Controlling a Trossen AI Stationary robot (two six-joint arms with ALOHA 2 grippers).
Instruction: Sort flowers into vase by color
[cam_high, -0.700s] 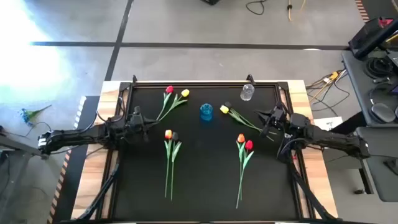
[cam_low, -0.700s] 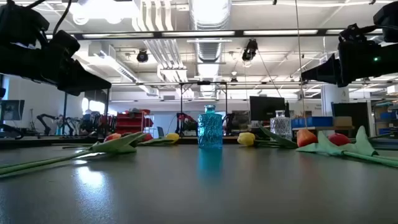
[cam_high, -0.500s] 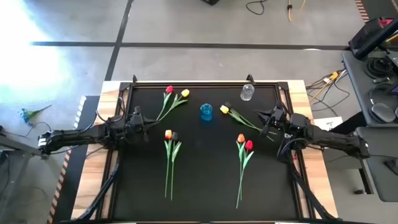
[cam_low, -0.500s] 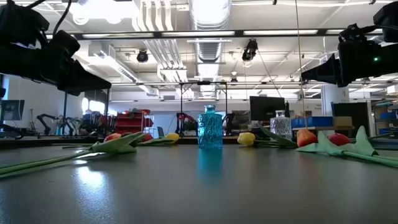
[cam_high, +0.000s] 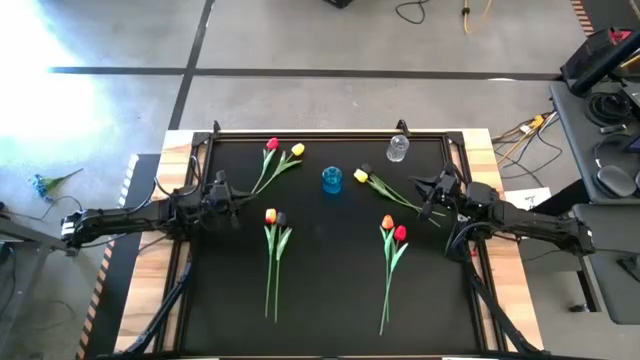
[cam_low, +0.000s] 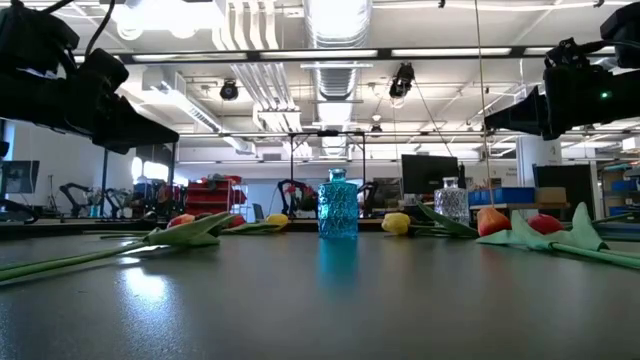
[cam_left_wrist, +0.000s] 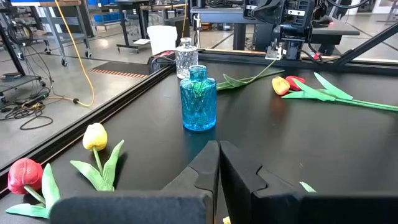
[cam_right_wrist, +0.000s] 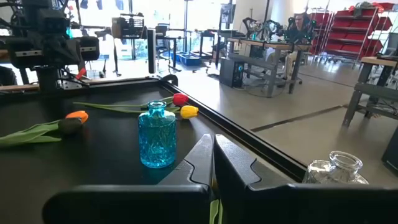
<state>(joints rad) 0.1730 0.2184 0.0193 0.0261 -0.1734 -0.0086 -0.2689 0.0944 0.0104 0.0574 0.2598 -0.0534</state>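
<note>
Eight light, floppy artificial tulips (cam_high: 275, 235) lying in pairs on the black tabletop (cam_high: 330, 290) around a small blue glass vase (cam_high: 331, 180), likely best pinched mid-stem; left gripper (cam_left_wrist: 219, 163) and right gripper (cam_right_wrist: 212, 157) closed, empty, at opposite table edges.

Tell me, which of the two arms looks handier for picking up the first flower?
Probably the right. The right gripper hovers beside the stems of the yellow and near-black tulips, with both vases near. The left gripper is also close to a pair, so the edge is slight. Both are shut.
</note>
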